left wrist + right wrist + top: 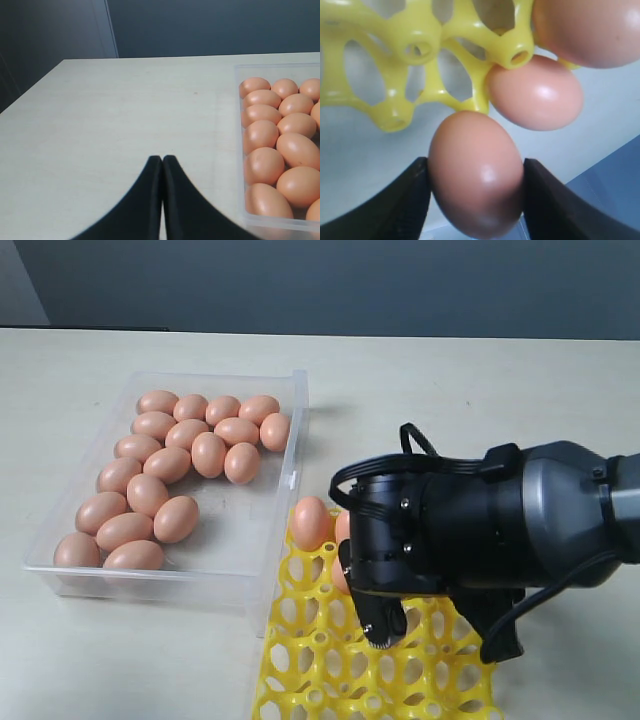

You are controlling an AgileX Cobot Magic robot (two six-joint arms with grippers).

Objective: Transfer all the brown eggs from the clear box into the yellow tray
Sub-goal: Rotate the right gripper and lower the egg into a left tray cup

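Surface: a pale cream tabletop [450, 370], matte and faintly speckled. Room: a dark blue-grey wall [350, 285] is seen behind its far edge.

Right gripper [475, 172]: the jaws are clamped on one held egg [475, 160], with a black finger pressed against each flank and the egg's end standing out past the tips. Just beyond the tips the yellow tray [395, 60] is seen, its openwork cups close to the held egg. Contact between the two cannot be judged. Two seated eggs [535, 92] are noted side by side at the tray's edge, just ahead of the jaws.

Left gripper [162, 161]: the jaws are pressed together with nothing between them, over bare tabletop. The clear box [239, 125] lies ahead of these jaws and off to one side, apart from them. The brown eggs [262, 132] are packed close in rows inside it.

Obstruction: in the exterior view the right arm's dark wrist housing [450, 530] covers the middle of the tray. The right jaws are hidden behind it there, and one seated egg is partly covered.
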